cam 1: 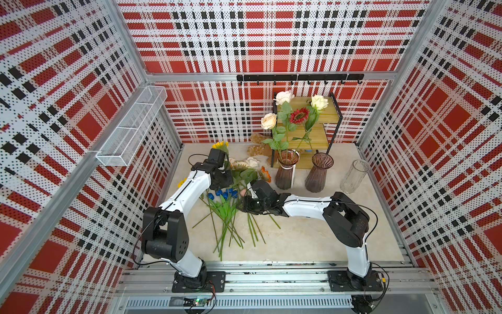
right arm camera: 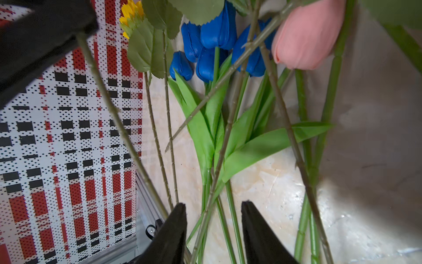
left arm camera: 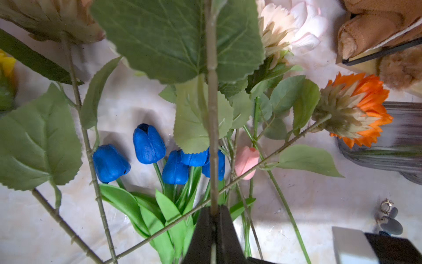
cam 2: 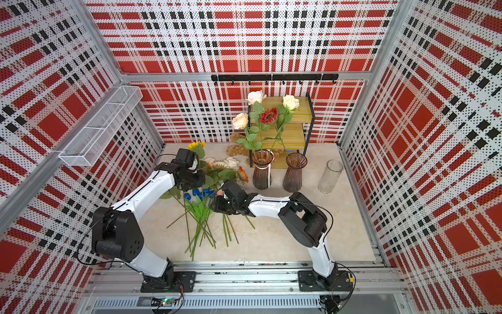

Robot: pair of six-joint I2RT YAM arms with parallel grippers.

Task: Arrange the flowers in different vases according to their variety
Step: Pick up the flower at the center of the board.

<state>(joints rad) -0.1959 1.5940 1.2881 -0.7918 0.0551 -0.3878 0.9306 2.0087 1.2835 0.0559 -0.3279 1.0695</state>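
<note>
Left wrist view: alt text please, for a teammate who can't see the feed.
The left fingers are shut on a thin leafy stem, close to the camera. Beyond it, blue tulips, a pink tulip and an orange sunflower lie among green stems on the pale tabletop.

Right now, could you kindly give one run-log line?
left gripper: shut on leafy green stem; right gripper: open astride loose stems; ribbed purple glass vase: cream roses, red sunflower

Crossed stems of the flower heap clutter the counter left of centre. A leafy stem pinched in the left hand crosses above the blue tulips. Bare counter lies open in front of the rose-filled ribbed vase, the second ribbed vase and the clear cylinder vase. The roses stand well above the first vase's mouth.
</note>
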